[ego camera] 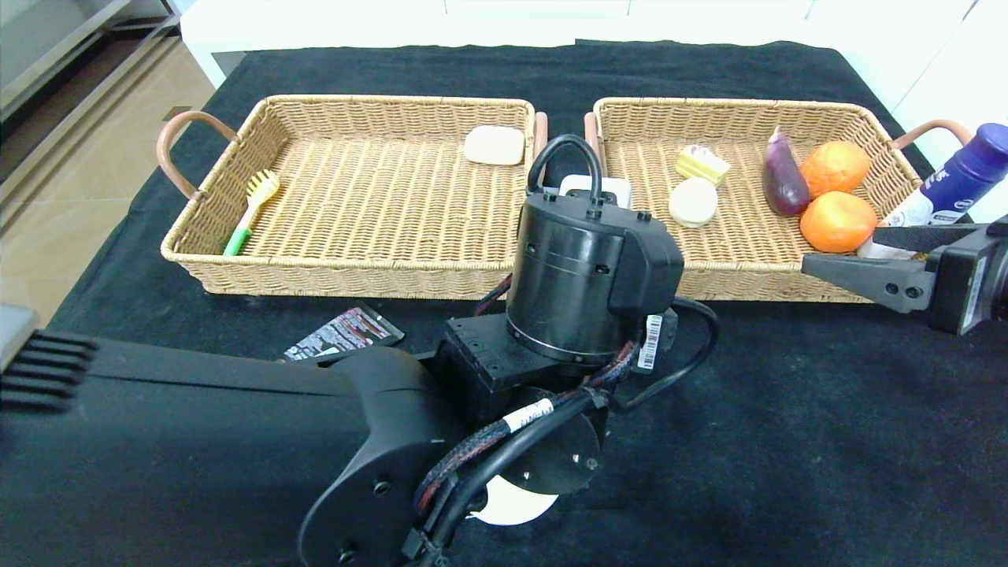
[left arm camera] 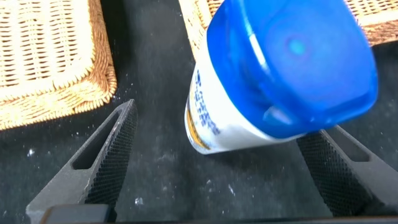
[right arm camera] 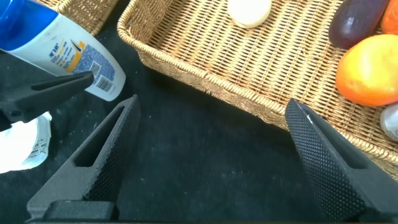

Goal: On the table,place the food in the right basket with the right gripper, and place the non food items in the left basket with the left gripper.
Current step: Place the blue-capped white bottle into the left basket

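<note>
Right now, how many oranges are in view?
2. One orange lies near the right basket's far right corner, the other orange just in front of it, both beside the eggplant. None seems hidden.

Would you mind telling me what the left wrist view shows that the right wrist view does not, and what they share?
Only the left wrist view shows the bottle's blue cap close up, between the open left gripper fingers. Only the right wrist view shows the right basket's contents: a cream-white bun, the eggplant and an orange, beyond the open right gripper. Both show the white bottle, wicker and the black table.
</note>
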You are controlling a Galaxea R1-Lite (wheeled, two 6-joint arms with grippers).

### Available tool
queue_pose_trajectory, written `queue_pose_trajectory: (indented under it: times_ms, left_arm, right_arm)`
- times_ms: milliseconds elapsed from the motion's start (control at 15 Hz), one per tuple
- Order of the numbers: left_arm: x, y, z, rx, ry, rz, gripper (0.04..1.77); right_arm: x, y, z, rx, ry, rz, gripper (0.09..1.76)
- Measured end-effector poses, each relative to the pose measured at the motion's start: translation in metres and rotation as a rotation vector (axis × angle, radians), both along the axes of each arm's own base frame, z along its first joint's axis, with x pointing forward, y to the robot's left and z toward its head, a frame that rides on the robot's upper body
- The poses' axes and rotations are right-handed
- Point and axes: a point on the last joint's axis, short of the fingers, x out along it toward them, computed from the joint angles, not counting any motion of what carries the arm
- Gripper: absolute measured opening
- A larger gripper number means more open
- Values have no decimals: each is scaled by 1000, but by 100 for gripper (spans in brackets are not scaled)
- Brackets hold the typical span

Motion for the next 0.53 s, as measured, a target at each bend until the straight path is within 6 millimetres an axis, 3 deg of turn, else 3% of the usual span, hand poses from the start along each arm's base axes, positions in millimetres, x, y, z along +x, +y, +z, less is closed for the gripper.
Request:
queue_pose_trajectory:
  times_ms: [533]
  left_arm:
    - [9, -8, -2, 47, -36, 9, 172]
  right_arm:
    - [0, 0, 0, 0, -1, -1, 170]
